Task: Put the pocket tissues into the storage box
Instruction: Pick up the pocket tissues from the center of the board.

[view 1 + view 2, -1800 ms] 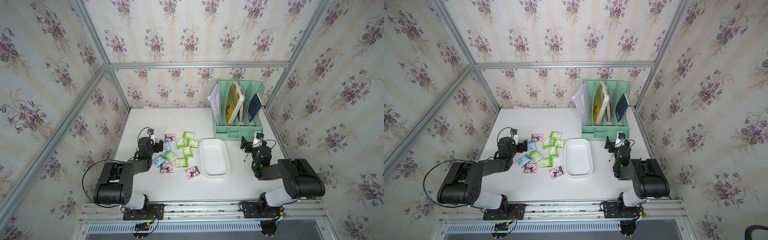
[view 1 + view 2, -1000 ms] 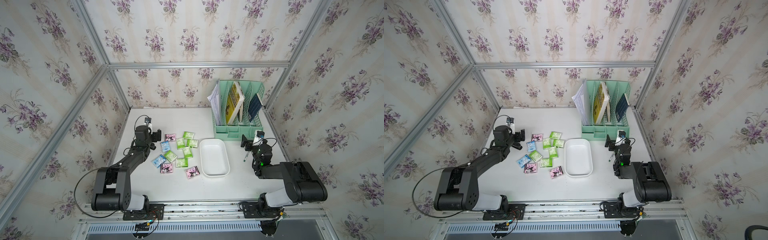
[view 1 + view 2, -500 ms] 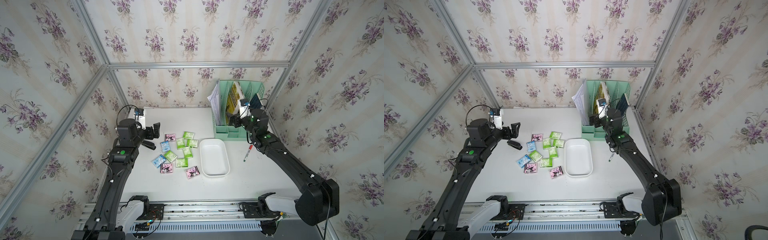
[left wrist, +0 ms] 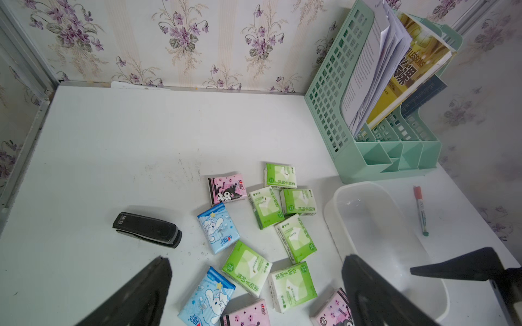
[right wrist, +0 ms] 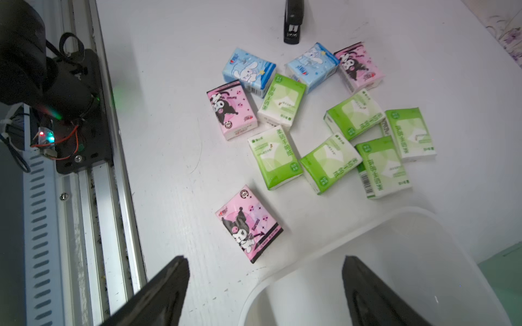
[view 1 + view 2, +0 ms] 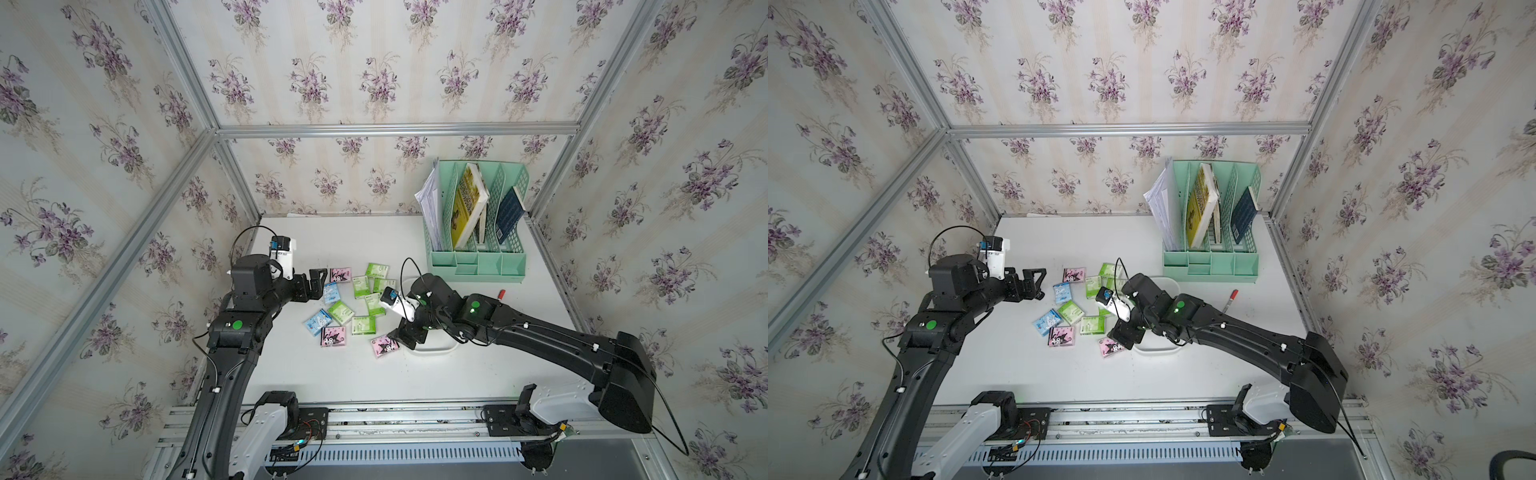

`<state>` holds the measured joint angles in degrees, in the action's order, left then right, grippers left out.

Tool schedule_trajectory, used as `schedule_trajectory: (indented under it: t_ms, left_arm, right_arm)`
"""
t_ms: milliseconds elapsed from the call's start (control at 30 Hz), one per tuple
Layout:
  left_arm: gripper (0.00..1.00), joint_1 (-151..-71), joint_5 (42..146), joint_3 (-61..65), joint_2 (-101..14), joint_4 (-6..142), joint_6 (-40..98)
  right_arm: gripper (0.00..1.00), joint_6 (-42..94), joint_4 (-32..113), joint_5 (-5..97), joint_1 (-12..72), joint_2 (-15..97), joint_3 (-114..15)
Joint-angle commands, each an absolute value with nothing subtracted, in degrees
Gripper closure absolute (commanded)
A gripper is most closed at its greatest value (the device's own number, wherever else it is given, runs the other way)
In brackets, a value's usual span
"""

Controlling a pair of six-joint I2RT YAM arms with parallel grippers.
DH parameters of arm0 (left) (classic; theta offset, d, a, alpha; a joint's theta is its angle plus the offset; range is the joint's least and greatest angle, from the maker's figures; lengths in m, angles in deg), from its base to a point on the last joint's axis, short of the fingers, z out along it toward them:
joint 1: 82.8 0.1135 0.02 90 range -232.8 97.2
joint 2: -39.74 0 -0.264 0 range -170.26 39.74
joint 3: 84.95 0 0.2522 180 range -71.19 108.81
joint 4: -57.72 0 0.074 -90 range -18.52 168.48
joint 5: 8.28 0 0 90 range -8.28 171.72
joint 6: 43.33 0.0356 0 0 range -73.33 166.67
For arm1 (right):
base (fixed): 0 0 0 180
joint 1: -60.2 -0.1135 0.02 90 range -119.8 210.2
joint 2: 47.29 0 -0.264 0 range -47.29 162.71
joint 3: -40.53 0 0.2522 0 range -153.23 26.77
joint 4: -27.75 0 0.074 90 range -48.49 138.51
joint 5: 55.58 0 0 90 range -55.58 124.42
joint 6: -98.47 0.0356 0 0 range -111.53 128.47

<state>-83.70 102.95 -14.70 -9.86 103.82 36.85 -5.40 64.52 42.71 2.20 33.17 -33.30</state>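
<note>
Several pocket tissues (image 6: 362, 325) (image 6: 1092, 325) lie loose on the white table: green-white, pink and light blue packs. One pink pack (image 5: 248, 223) (image 6: 384, 345) lies apart, by the front-left corner of the storage box (image 5: 395, 268) (image 4: 367, 220). The box is a shallow white tub with nothing in it, and my right arm largely hides it in both top views. My right gripper (image 6: 405, 336) (image 5: 265, 258) hangs open over that box corner, next to the lone pink pack. Just left of the cluster, my left gripper (image 6: 316, 282) (image 4: 257, 258) is open and holds nothing.
A mint green file organizer (image 6: 478, 257) with books and papers stands at the back right. A red-capped pen (image 6: 501, 294) lies right of the box. A black stapler (image 4: 147, 230) lies left of the packs. Wallpapered walls close in the table on three sides.
Both arms rose from folded rest at the table's front. The right arm reached toward the organizer, then swung to the box's front-left corner. The left gripper rose higher beside the packs.
</note>
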Motion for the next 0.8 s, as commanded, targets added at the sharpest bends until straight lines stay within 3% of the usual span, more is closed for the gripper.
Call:
schedule_trajectory:
  t_ms: [0, 767]
  left_arm:
    - [0.01, -83.68, 105.69, -15.08, -10.47, 103.42, 34.69]
    - [0.01, -83.68, 104.72, -17.79, -9.23, 103.62, 34.71]
  right_arm:
    - [0.12, -5.72, 65.38, 43.19, -0.43, 35.64, -33.38]
    - [0.14, -15.95, 68.23, 39.41, -1.83, 56.05, -43.18]
